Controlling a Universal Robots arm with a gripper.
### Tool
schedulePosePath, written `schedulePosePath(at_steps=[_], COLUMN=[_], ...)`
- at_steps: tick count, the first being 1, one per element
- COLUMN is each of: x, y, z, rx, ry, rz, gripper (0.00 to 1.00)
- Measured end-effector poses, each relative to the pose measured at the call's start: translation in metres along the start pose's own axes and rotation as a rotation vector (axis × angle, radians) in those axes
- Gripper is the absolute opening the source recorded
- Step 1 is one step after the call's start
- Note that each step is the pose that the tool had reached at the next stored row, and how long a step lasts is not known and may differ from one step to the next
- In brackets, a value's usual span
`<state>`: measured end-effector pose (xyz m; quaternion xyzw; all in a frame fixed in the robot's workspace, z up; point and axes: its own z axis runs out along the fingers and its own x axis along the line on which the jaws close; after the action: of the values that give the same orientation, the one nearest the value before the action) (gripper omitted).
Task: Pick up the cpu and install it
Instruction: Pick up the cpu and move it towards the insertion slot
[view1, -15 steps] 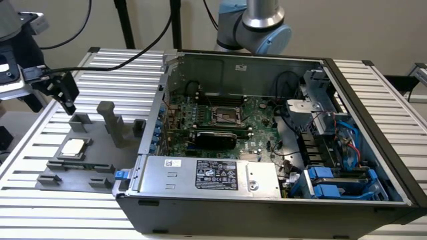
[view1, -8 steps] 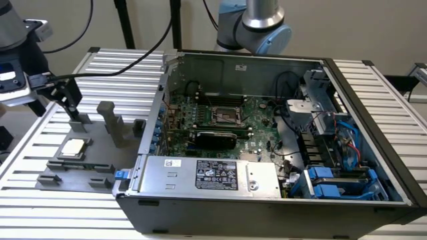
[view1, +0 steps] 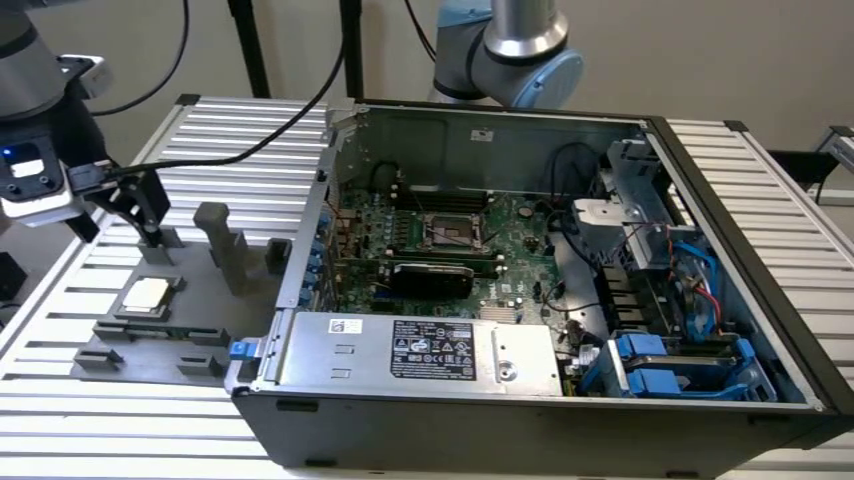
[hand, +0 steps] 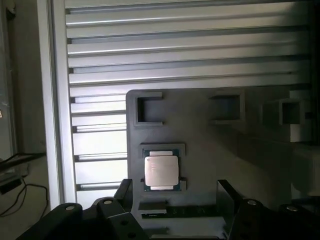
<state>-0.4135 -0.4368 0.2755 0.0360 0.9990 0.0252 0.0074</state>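
The cpu (view1: 147, 293) (hand: 161, 171), a small square chip with a pale metal top, lies flat in a holder on the dark grey fixture plate (view1: 200, 320) at the exterior view's left, outside the computer case. My gripper (view1: 127, 222) (hand: 175, 200) hangs above the plate, a little behind the cpu, and is open with nothing between its black fingers (hand: 227, 197). In the wrist view the cpu lies just beyond the fingertips. Inside the open case, the motherboard's empty socket (view1: 454, 232) faces up.
The open computer case (view1: 747, 300) takes up the middle and right of the ribbed metal table (view1: 240, 130). A silver labelled power supply (view1: 427, 350) sits at its front, with blue drive bays (view1: 667, 365) and cables to the right. Grey upright posts (view1: 220, 245) rise from the fixture plate.
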Motion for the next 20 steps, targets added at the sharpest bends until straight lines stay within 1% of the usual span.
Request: schedulePosePath(at_steps=[13, 20], x=[0.000, 0.003], y=[-0.0013, -0.0027], z=[0.0235, 0.0362], rx=[0.0000, 0.0000], ry=[0.0001, 0.0000], rz=[0.000, 0.000], gripper=[0.77, 0.77])
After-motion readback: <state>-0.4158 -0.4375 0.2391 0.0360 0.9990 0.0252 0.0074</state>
